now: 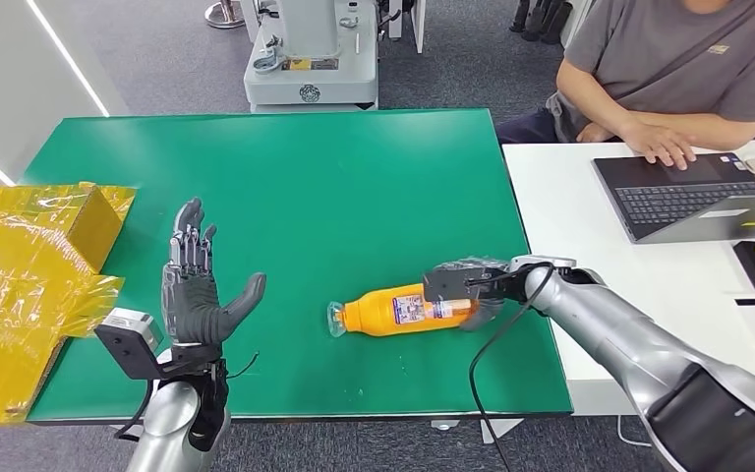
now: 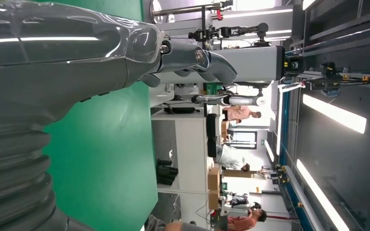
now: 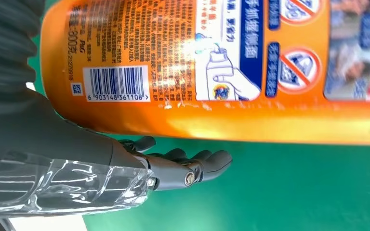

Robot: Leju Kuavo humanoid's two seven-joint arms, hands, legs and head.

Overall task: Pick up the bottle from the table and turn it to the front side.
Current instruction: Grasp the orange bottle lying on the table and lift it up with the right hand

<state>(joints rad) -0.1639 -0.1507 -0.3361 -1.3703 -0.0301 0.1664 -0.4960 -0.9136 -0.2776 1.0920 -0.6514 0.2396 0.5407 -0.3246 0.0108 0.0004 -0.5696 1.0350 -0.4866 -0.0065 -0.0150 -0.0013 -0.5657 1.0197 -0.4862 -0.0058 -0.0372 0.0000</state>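
An orange bottle lies on its side on the green table, clear cap end pointing toward my left. Its back label with a barcode faces the right wrist camera. My right hand reaches around the bottle's base end; the fingers show alongside the bottle in the right wrist view, with green table between them and the bottle. My left hand is raised over the table's near left part, upright, fingers spread, holding nothing; it also appears close up in the left wrist view.
Yellow-wrapped boxes sit at the table's left edge. A white table adjoins on the right with a laptop and a seated person. A grey machine base stands beyond the far edge.
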